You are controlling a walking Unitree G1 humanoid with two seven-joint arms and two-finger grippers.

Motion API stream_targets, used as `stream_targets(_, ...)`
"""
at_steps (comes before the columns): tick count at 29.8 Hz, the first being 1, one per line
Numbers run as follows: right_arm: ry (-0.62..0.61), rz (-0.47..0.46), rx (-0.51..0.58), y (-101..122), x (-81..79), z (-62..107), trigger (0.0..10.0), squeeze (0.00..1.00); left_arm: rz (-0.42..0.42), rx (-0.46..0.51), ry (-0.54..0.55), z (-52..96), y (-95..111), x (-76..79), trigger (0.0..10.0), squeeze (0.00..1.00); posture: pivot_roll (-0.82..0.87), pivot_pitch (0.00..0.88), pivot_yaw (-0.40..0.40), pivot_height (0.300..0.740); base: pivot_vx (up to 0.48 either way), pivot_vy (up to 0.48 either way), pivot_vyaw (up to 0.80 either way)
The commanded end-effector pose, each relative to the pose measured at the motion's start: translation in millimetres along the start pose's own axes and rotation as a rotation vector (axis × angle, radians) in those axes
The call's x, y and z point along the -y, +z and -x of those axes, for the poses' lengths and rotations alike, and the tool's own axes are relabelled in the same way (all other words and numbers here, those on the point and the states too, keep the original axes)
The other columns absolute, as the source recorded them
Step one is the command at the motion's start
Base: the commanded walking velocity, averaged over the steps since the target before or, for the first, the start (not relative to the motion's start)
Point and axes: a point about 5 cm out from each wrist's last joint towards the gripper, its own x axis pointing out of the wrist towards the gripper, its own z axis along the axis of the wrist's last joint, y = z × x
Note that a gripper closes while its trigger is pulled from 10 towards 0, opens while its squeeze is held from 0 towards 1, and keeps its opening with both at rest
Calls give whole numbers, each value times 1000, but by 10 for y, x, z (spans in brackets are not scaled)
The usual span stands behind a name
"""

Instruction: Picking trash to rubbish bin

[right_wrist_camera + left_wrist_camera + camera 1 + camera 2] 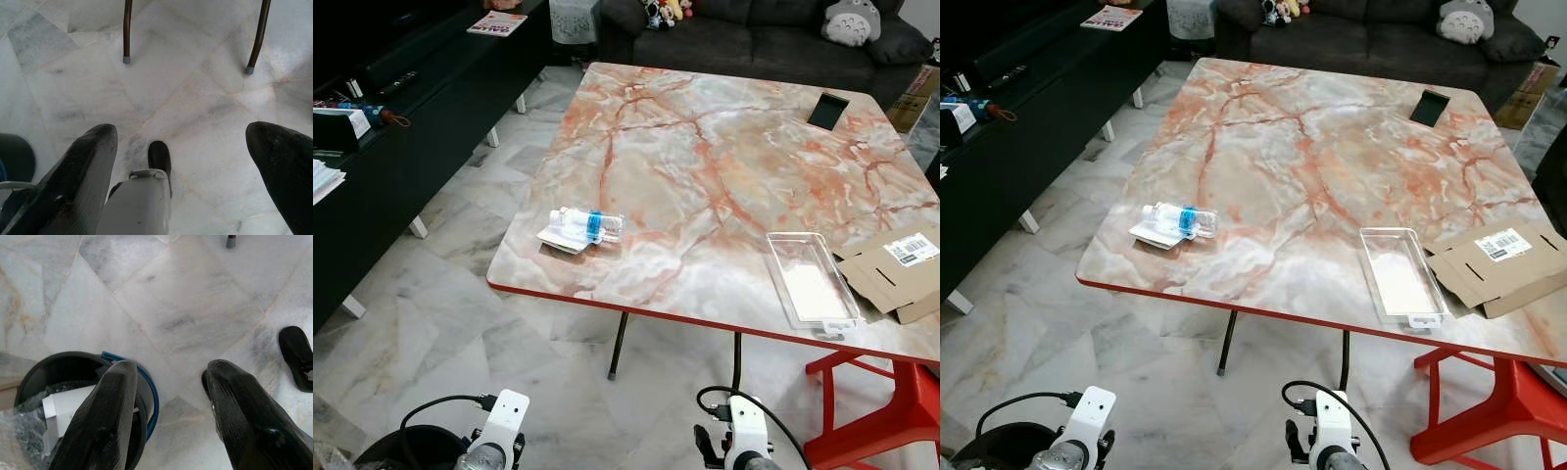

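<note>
Your left gripper [168, 396] hangs released beside the black rubbish bin [34, 377], cut off at lower left, with white packaging [63, 411] and crumpled plastic inside. Your right gripper [181, 161] is spread wide over the marble floor [195, 98]. The plastic bottle [585, 225] lies left of centre on the table [724, 166], long axis left-right, on a wrapper. At lower right, a clear tray [808, 279] holds something white, hard to identify.

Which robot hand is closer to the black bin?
Left. The left hand hangs open right beside the black bin on the floor. The right hand, also open, hangs farther off, with the bin at its side.
</note>
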Motion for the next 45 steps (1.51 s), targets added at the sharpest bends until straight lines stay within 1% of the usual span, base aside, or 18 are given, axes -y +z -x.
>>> stream_targets(1, -7, -2, -17, -45, 11, 10, 10000, 0, -32, -9, -9, 1, -15, 22, 10000, 0, 87, 112, -56, 740, 0, 0, -550)
stream_targets(5, -3, -7, -21, -64, -25, 9, 10000, 0, -40, -8, -5, 0, -7, -11, 10000, 0, 97, 103, -46, 740, 0, 0, -545)
stream_targets(8, 5, -11, -22, -66, -68, 2, 10000, 0, -69, -6, 2, -2, 5, -53, 10000, 0, 104, 94, -41, 740, 0, -255, -544)
stream_targets(15, 7, -8, -20, -50, -74, -3, 10000, 0, -37, -11, 18, 3, -15, -84, 10000, 0, 107, 81, -36, 740, 0, -382, -546)
stream_targets(19, 0, 4, -17, -35, -18, 3, 10000, 0, -34, -21, 8, 10, -54, -35, 10000, 0, 97, 79, -50, 740, 0, 0, -545)
stream_targets(22, -5, 21, -16, -21, 39, 9, 10000, 0, -28, -18, 2, 7, -46, 13, 10000, 0, 89, 85, -83, 740, 0, 0, -544)
stream_targets(25, -10, 40, -21, -14, 102, 18, 10000, 0, -4, -13, 1, 3, -27, 54, 10000, 0, 87, 79, -97, 740, 0, 0, -544)
stream_targets(29, -13, 48, -16, 7, 146, 23, 10000, 0, -2, -9, -5, -1, -9, 91, 10000, 0, 77, 78, -111, 740, 0, 0, -477)
stream_targets(35, -42, 59, 7, 89, 288, 37, 10000, 0, 11, 3, -24, -8, 43, 215, 10000, 0, 57, 56, -145, 740, 0, 0, 0)
stream_targets(40, -60, 57, 17, 138, 360, 45, 10000, 0, 7, 13, -34, -13, 82, 261, 10000, 0, 40, 50, -148, 740, 0, 0, 0)
stream_targets(42, -80, 50, 24, 168, 412, 51, 10000, 0, -12, 19, -42, -16, 109, 292, 10000, 0, 33, 38, -153, 740, 0, 0, 0)
stream_targets(45, -85, 48, 22, 178, 445, 57, 10000, 0, -6, 19, -42, -19, 124, 309, 10000, 0, 35, 25, -157, 740, 0, 0, -225)
